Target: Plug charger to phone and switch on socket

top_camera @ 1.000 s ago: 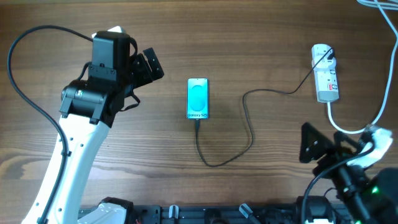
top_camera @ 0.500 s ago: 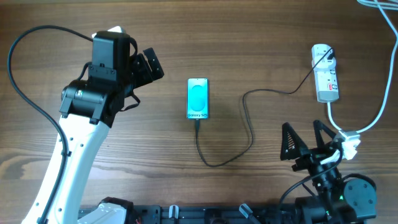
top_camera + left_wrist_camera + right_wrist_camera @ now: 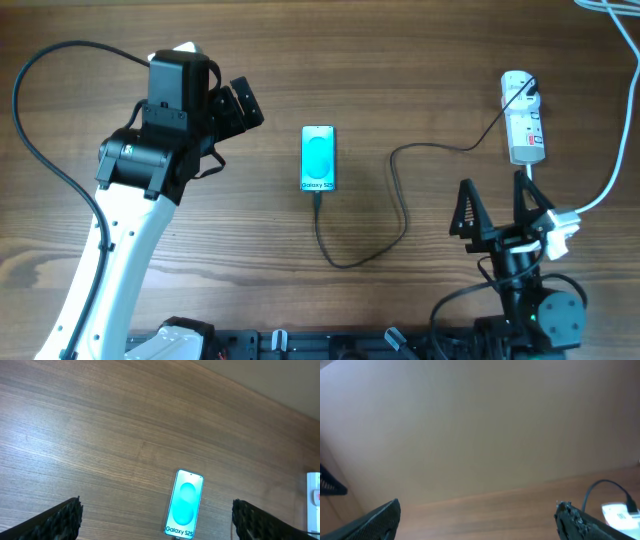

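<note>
Left gripper point(image 3: 235, 108): the jaws stand wide and hold nothing. It hovers left of the phone, well apart from it.
Right gripper point(image 3: 493, 195): the jaws are wide and empty too. It is raised over the right side of the table point(image 3: 420, 60), below the socket, with the thick white lead point(image 3: 537, 190) just beside it.
Phone point(image 3: 318, 158): it lies flat with the screen up, between the two arms. I judge it rigid, with slippery glass. If you must steady it, take the long edges, never the screen.
Charger point(image 3: 397, 205): the thin black cable meets the phone's near short edge. I cannot tell whether the tip is fully in. It is soft and light and will bend away from you, so hold it right behind the connector, not at the loop.
Plug point(image 3: 527, 92): it sits at the far end of the socket.
Socket point(image 3: 523, 130): it lies far right. It is probably light plastic and may slide if you push sideways. The switch position is too small to see. Press straight down with one fingertip.
</note>
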Action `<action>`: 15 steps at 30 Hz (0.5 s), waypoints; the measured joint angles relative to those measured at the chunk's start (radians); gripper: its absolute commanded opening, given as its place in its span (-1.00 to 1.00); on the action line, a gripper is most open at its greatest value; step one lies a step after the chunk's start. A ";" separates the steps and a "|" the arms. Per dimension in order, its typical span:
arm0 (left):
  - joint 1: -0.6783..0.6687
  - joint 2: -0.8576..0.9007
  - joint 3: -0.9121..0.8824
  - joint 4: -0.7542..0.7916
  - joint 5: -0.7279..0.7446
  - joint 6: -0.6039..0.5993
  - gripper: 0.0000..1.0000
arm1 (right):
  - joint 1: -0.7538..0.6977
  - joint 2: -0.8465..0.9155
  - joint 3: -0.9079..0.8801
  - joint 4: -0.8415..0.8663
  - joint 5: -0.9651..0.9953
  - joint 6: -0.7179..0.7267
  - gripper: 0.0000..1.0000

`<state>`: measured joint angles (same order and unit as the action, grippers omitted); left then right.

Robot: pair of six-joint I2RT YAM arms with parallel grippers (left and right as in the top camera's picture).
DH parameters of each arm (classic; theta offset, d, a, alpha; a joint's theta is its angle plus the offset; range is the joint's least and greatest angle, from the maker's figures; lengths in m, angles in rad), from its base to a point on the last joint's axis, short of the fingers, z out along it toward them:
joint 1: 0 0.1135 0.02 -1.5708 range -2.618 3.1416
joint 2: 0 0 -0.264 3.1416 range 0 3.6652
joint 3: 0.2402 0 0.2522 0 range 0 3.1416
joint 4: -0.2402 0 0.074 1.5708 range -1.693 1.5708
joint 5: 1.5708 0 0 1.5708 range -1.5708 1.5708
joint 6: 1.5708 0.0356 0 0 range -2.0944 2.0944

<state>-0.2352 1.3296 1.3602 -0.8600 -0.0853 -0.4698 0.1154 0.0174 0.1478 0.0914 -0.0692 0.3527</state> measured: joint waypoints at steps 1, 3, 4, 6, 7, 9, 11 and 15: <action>0.000 0.000 0.000 -0.001 0.000 0.000 1.00 | 0.000 0.000 -0.033 0.047 0.006 0.000 1.00; 0.000 0.000 0.000 -0.001 0.000 0.000 1.00 | 0.000 0.000 -0.083 0.105 0.014 0.000 1.00; 0.000 0.000 0.000 0.000 0.000 0.000 1.00 | -0.002 0.000 -0.100 0.115 0.015 0.000 0.99; 0.000 0.000 0.000 0.000 0.000 0.000 1.00 | -0.010 0.000 -0.109 0.120 0.018 0.000 0.99; 0.000 0.000 0.000 -0.001 0.000 0.000 1.00 | -0.016 0.000 -0.112 0.121 0.019 0.000 0.99; 0.000 0.000 0.000 0.000 0.000 0.000 1.00 | -0.033 0.000 -0.117 0.126 0.019 0.000 0.99; 0.000 0.000 0.000 -0.001 0.000 0.000 1.00 | -0.047 0.000 -0.126 0.135 0.026 0.000 1.00; 0.000 0.000 0.000 0.000 0.000 0.000 1.00 | -0.077 0.000 -0.135 0.134 0.032 -0.009 0.99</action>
<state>-0.2352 1.3296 1.3602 -0.8604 -0.0853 -0.4698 0.0383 0.0174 0.0124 0.2256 -0.0376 0.3439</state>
